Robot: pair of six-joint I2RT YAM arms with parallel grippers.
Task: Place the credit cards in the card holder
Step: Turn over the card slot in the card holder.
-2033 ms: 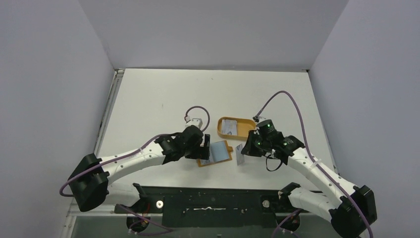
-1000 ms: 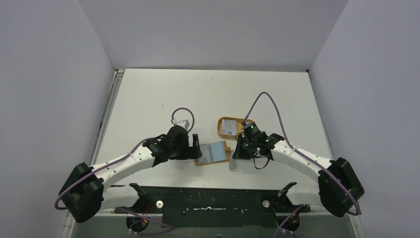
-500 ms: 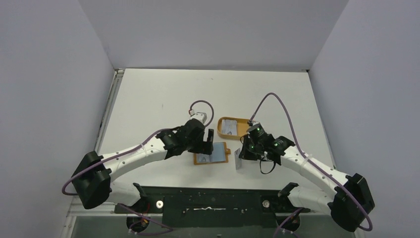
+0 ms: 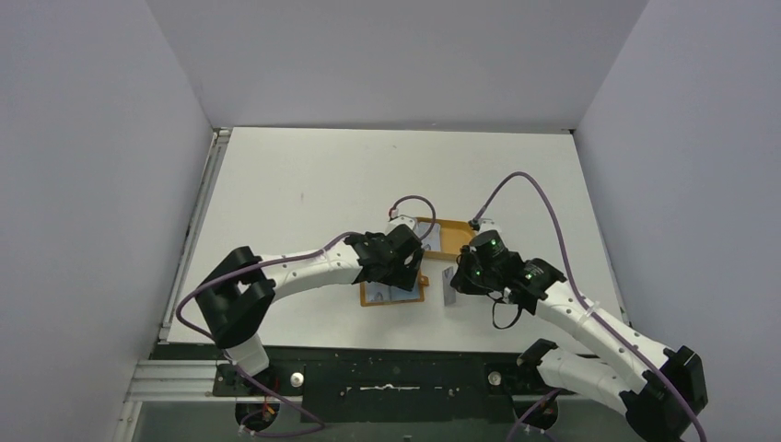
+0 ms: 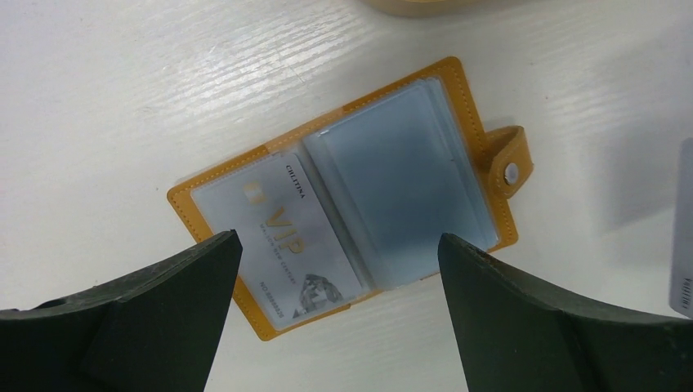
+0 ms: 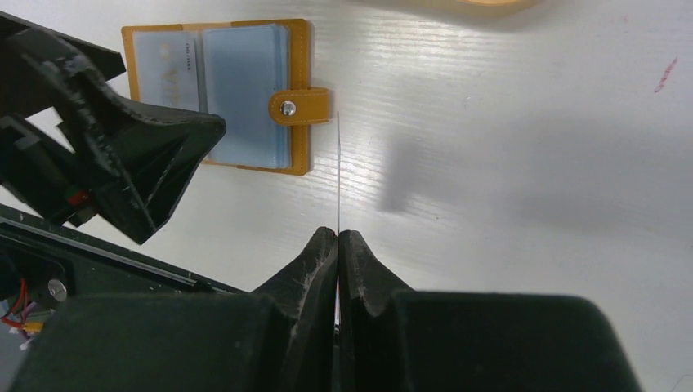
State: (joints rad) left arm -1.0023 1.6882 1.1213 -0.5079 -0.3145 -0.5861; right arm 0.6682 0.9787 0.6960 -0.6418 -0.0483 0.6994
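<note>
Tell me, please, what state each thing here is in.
card holder: open, flat on the table, snap undone.
VIP card: inside one clear holder pocket.
left gripper: open, above the holder.
right gripper: shut on the grey card.
grey card: pinched edge-on, not yet in the holder.

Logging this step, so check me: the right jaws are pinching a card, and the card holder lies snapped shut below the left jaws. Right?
Not quite. The card holder lies open, not snapped shut, its clear sleeves showing; the left wrist view shows it. The rest holds: the right gripper pinches a card in its jaws.
</note>
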